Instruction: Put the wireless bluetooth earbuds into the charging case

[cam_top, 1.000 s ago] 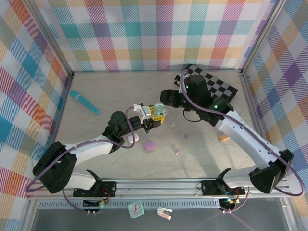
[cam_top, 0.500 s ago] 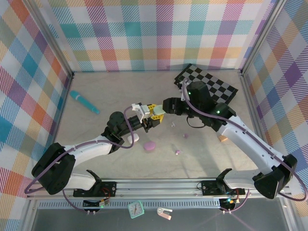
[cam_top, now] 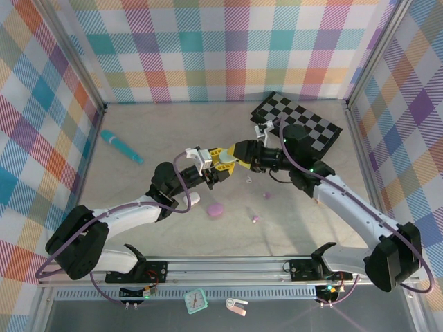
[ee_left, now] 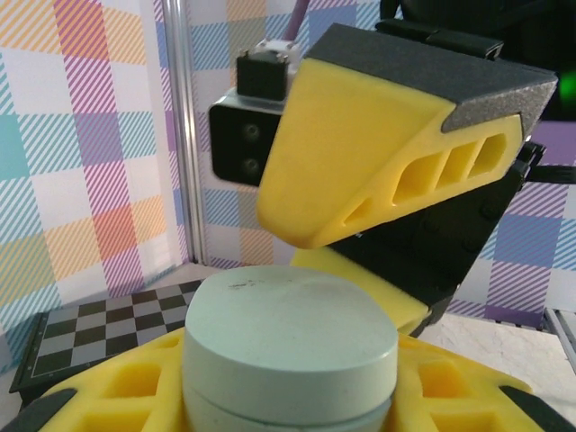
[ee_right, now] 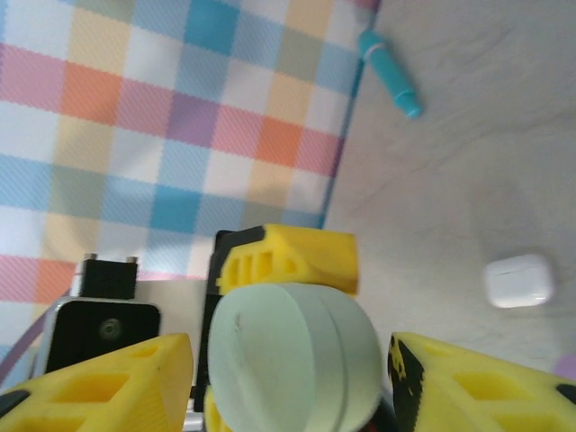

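- The left gripper (cam_top: 217, 166) is clamped on the mint case (ee_left: 290, 333).
- The right gripper (ee_right: 292, 373) straddles that case, its fingers apart.
- A white case (ee_right: 517, 280) lies on the table, well apart from the mint case.

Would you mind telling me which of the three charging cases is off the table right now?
The mint green case, gripped in the left gripper above the table; the white case and the lilac case both lie on the table.
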